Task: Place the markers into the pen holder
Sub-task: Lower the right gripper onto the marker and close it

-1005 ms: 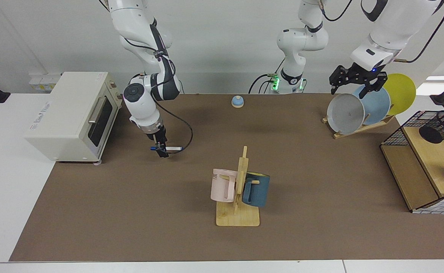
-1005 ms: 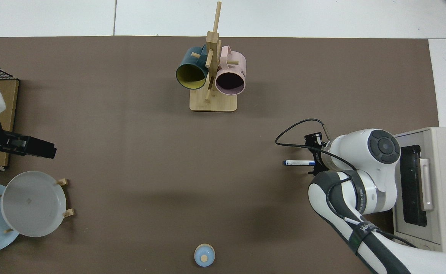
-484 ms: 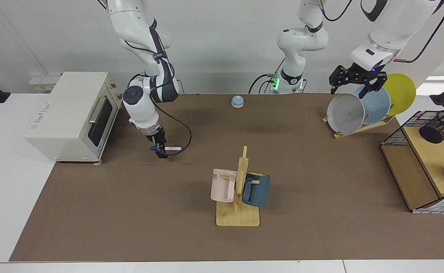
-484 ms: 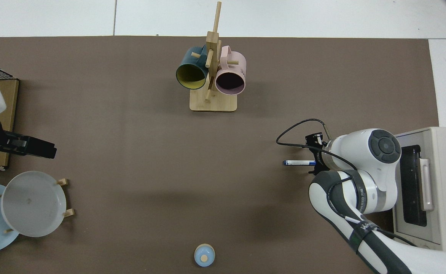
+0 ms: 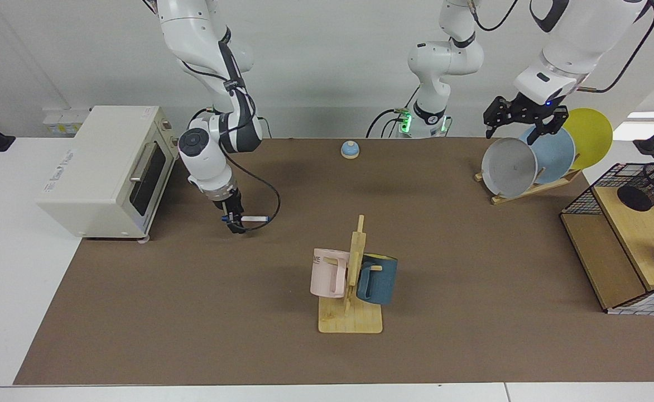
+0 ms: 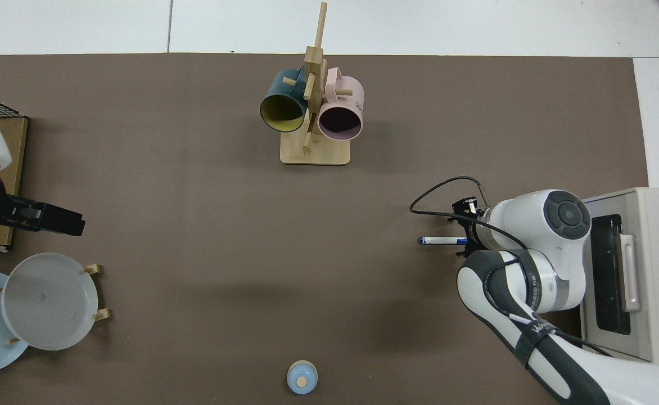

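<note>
The right gripper (image 5: pixel 234 221) is open at one end of the marker (image 5: pixel 253 218), which sticks out sideways from it on the table, while the holder (image 5: pixel 652 187) waits far off past the idle, open left gripper (image 5: pixel 519 121), so the gripping, carrying and dropping are left.

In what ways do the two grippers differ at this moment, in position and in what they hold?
The right gripper is low over the mat beside the toaster oven, while the left gripper hangs higher, above the plates in their rack. The right gripper is open at the marker, which lies on the table; the left gripper is open and holds nothing. The right arm works; the left arm waits. Both have black fingers on white arms.
</note>
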Available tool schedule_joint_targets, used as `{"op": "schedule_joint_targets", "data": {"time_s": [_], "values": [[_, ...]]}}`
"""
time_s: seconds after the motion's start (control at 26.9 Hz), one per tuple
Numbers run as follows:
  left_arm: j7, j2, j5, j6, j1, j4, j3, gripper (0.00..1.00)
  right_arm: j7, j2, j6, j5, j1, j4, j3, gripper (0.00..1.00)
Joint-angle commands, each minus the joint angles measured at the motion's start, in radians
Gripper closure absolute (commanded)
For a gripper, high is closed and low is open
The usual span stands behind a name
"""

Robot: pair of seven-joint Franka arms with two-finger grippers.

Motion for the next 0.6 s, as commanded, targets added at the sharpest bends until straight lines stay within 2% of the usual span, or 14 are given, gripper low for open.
{"op": "schedule_joint_targets", "data": {"time_s": [0.0, 0.22, 0.45, 0.56], "values": [[-0.011, -0.036, -0.006, 0.001, -0.004, -0.04, 0.001, 0.0, -0.029, 0.002, 0.019, 0.007, -0.016, -0.005, 0.009, 0.3], [-0.011, -0.036, -0.006, 0.001, -0.004, -0.041, -0.001, 0.0, -0.026, 0.002, 0.019, 0.007, -0.016, -0.005, 0.009, 0.52], [-0.009, -0.036, -0.006, 0.001, -0.004, -0.04, -0.001, 0.0, -0.017, 0.002, 0.019, 0.007, -0.016, -0.003, 0.009, 0.86], [-0.011, -0.036, -0.007, 0.001, -0.004, -0.04, -0.001, 0.0, -0.015, 0.002, 0.018, 0.007, -0.016, -0.003, 0.009, 0.93]]}}
